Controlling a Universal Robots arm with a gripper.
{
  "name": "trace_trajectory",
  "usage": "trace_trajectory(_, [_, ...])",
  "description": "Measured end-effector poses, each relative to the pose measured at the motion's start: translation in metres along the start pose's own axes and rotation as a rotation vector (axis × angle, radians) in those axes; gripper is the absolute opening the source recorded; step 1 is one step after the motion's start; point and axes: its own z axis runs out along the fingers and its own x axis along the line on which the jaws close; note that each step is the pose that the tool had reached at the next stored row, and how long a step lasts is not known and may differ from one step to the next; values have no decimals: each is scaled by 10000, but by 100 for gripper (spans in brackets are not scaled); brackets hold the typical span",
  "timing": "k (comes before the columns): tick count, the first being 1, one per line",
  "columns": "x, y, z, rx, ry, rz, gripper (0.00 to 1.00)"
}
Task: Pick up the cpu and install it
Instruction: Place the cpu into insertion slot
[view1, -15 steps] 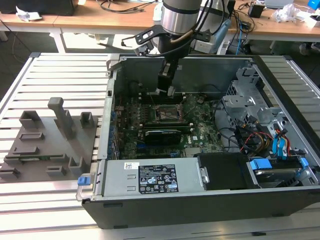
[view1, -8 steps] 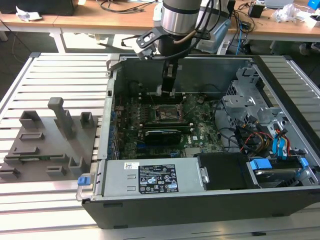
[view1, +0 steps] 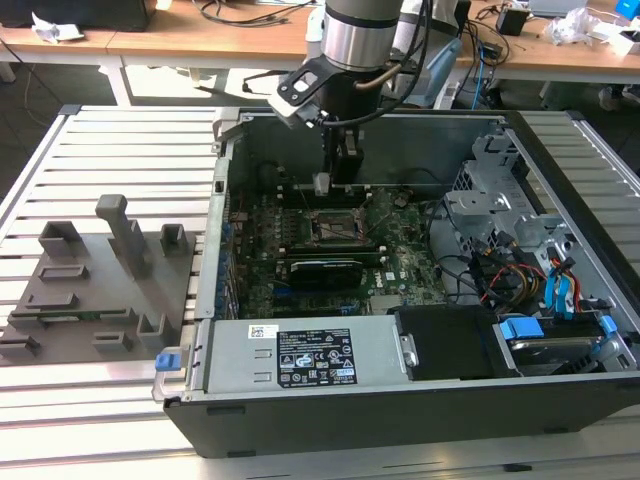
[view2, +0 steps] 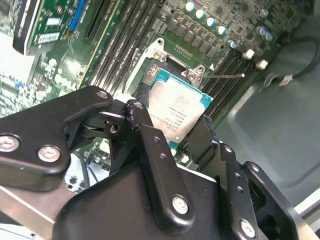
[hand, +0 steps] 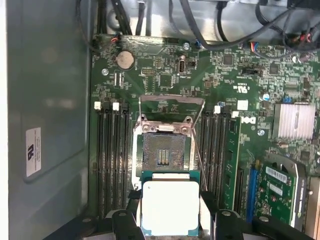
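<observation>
Gripper (view1: 337, 168) holds cpu (hand: 170, 207) above open socket (hand: 163, 156) between memory slots (hand: 112, 150)

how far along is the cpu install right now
Done: the pickup, since the gripper is shut on the cpu in the first wrist view. In hand: the cpu hangs inside the computer case, above the motherboard and close to the socket. Left: seating it; the socket is open and empty.
</observation>
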Motion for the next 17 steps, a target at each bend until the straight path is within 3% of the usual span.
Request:
trace_trajectory(9, [1,5,8,-5,-4,-103,55])
trace_trajectory(17, [2,16,57,-5,-5,-103,55])
